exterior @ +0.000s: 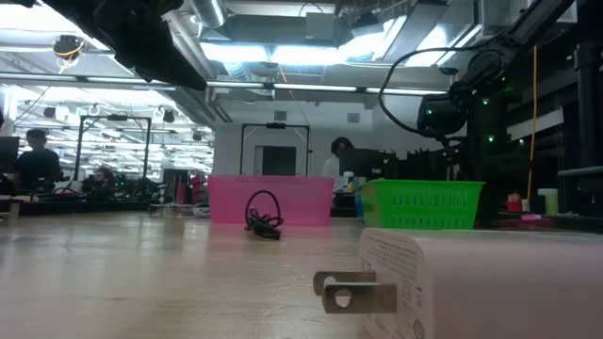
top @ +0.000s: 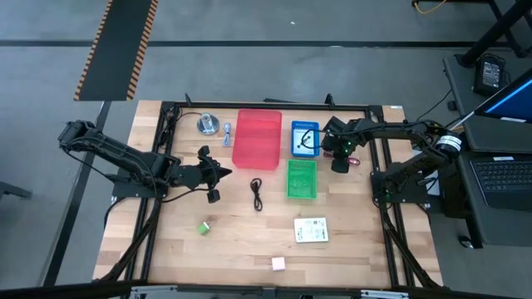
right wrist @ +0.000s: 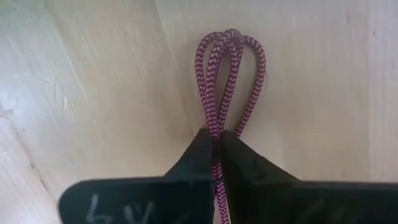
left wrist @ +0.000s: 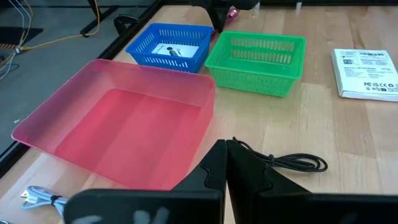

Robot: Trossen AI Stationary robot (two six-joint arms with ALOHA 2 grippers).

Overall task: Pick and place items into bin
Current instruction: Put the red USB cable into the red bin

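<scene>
Currently pinching the looped red braided cable (right wrist: 222,81) between pressed-together right gripper (right wrist: 217,140) fingers just beside the blue basket (top: 305,139), risking snagging its trailing loops on the rim, left gripper (left wrist: 225,155) waiting closed near the pink bin (left wrist: 124,124).
</scene>
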